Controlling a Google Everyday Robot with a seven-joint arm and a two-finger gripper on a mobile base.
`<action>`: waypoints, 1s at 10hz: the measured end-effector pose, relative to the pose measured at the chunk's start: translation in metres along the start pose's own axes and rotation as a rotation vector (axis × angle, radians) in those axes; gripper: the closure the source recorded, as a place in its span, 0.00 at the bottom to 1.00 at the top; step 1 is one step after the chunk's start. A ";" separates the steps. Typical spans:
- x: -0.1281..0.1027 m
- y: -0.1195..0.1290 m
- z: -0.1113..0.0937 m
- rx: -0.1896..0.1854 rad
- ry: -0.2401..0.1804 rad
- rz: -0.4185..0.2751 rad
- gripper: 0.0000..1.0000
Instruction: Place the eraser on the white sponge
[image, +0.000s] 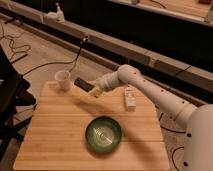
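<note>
Bench (55, 130): pale wooden top with visible plank lines, standing on a beige floor.
Green bowl (103, 134): rests on the bench in its near middle part; the landmark for everything below.
White cup (62, 79): stands upright at the far left corner of the bench, well apart from the green bowl.
White box (130, 98): long and narrow, lies flat beyond the green bowl and to its right, near the far edge.
Tool (95, 92): closed on the eraser (83, 84), above the bench beyond the green bowl, just beside the white cup.
</note>
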 end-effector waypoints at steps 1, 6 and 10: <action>0.002 -0.003 0.000 0.004 0.005 0.005 1.00; 0.062 -0.054 0.021 0.049 0.117 0.124 1.00; 0.089 -0.082 0.035 0.079 0.163 0.201 0.76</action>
